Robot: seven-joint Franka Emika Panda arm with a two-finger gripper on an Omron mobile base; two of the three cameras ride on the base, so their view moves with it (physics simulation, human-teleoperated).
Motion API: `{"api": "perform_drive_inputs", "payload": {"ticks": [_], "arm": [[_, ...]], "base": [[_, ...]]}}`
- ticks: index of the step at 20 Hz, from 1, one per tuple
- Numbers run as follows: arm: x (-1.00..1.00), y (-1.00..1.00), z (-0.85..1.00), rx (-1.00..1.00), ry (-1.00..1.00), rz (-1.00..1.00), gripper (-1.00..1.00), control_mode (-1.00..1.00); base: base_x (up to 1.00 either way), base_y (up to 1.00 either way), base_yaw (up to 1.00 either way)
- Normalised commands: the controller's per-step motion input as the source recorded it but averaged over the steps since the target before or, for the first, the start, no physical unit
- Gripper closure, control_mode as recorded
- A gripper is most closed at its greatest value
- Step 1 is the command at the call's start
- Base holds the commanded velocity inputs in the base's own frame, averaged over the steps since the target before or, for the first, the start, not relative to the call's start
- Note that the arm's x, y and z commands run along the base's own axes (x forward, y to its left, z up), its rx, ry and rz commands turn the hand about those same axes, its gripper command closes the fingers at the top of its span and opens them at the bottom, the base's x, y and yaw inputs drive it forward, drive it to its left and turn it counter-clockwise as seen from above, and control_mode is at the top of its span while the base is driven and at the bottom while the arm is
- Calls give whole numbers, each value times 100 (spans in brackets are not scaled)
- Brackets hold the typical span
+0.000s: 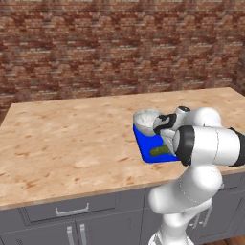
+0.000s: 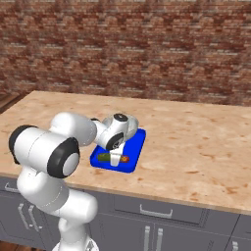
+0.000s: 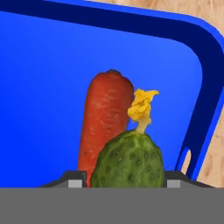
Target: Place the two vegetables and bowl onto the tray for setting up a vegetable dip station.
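Brick wall behind; marble-pattern table (image 1: 72, 139) carrying blue tray (image 2: 135, 147). My claw (image 2: 114, 159) hangs low over the tray; whether it grips I cannot tell. Cucumber (image 3: 129, 162) at 6 o'clock between my tips, carrot (image 3: 105, 118) touching it at 11. Bowl (image 1: 146, 119) at the tray's far end.

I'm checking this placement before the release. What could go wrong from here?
1. The bumpy green cucumber sits between the gripper tips, beside the orange-red carrot on the blue tray; it might roll into the carrot.
2. The speckled bowl looks to overhang the tray's far edge; the withdrawing arm could nudge it.
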Motion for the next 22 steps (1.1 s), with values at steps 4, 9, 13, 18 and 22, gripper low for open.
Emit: {"api": "perform_drive_inputs", "payload": {"ticks": [4, 9, 13, 18, 22], "arm": [[9, -3, -10, 0, 0, 0, 100, -100], [8, -5, -9, 0, 0, 0, 100, -100], [1, -3, -12, 0, 0, 0, 100, -100], [-3, -2, -16, 0, 0, 0, 100, -100], [-8, -3, -18, 0, 0, 0, 100, -100]], "base": [[0, 0, 0], [0, 0, 0], [0, 0, 0], [0, 0, 0], [0, 0, 0]]}}
